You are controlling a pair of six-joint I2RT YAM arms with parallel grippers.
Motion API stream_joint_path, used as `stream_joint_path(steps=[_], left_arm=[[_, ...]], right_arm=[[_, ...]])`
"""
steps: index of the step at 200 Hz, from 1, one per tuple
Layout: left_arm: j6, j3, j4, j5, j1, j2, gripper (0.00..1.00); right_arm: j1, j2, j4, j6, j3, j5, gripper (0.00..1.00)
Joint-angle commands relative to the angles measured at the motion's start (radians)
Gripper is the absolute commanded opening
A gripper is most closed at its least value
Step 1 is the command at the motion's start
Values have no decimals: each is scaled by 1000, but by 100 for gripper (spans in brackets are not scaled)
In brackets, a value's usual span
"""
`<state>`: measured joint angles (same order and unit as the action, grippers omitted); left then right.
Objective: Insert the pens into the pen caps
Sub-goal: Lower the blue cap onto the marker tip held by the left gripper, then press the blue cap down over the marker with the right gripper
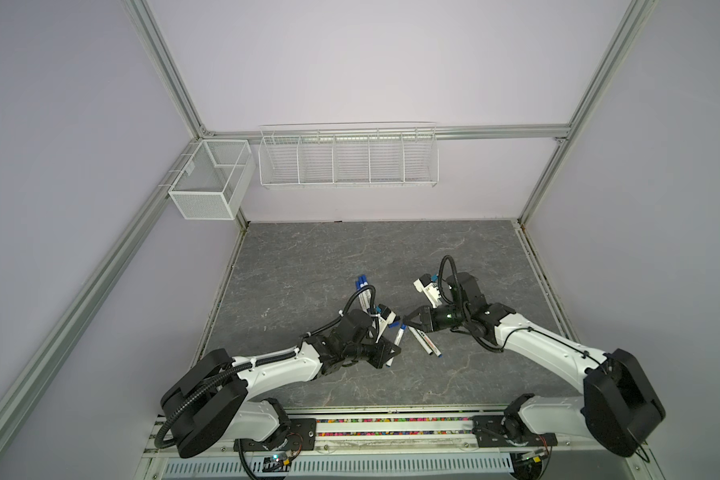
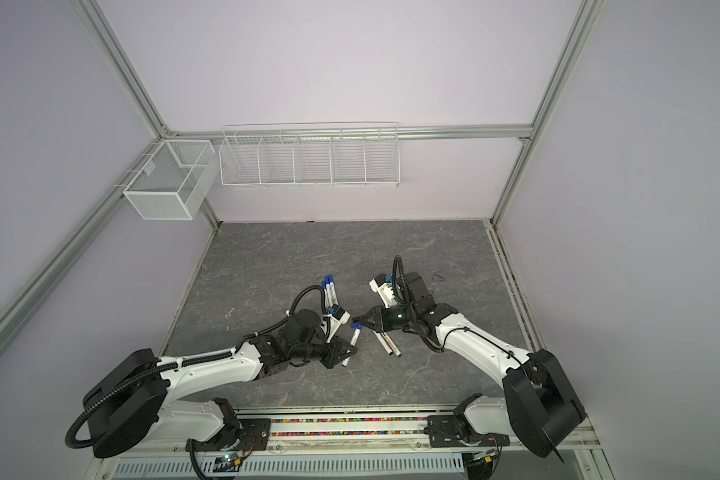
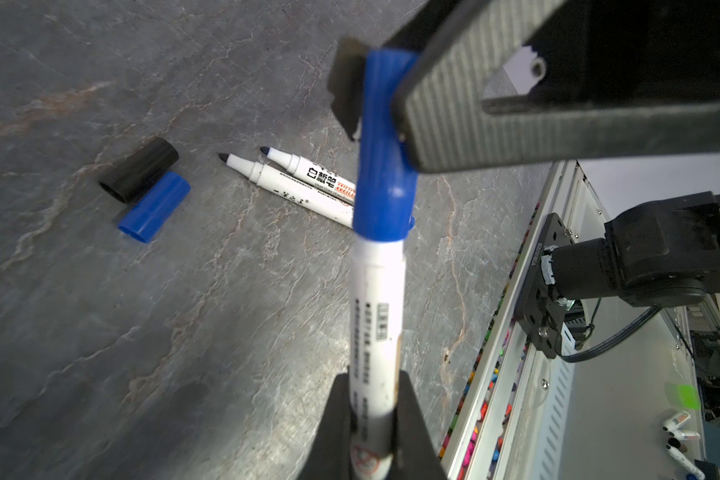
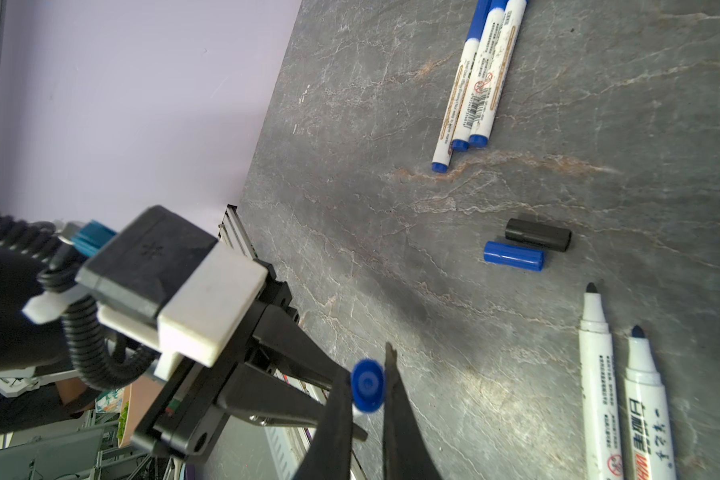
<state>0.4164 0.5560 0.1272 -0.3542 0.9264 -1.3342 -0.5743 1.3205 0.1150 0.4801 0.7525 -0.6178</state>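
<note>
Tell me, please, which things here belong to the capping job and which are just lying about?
Job: held pen, gripped blue cap, loose blue cap, black cap, two uncapped pens, three capped pens.
Lying about: wire rack, mesh basket.

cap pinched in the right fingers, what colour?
Blue. The cap shows best in the left wrist view.

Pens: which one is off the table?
The pen in the left gripper, its blue cap in the right gripper; the other five lie on the table.
</note>
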Motion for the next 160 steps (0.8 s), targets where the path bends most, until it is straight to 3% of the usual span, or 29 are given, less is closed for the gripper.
stream_joint_path(steps=[1, 74, 160], left_arm=[[35, 27, 133, 159, -40, 18, 0], [35, 30, 165, 120, -48, 89, 0], [56, 34, 172, -30, -109, 83, 0]], right_arm=[[-80, -3, 183, -29, -43, -257, 7], [-97, -39, 186, -43, -53, -285, 7], [-98, -114, 182, -43, -47, -373, 7]])
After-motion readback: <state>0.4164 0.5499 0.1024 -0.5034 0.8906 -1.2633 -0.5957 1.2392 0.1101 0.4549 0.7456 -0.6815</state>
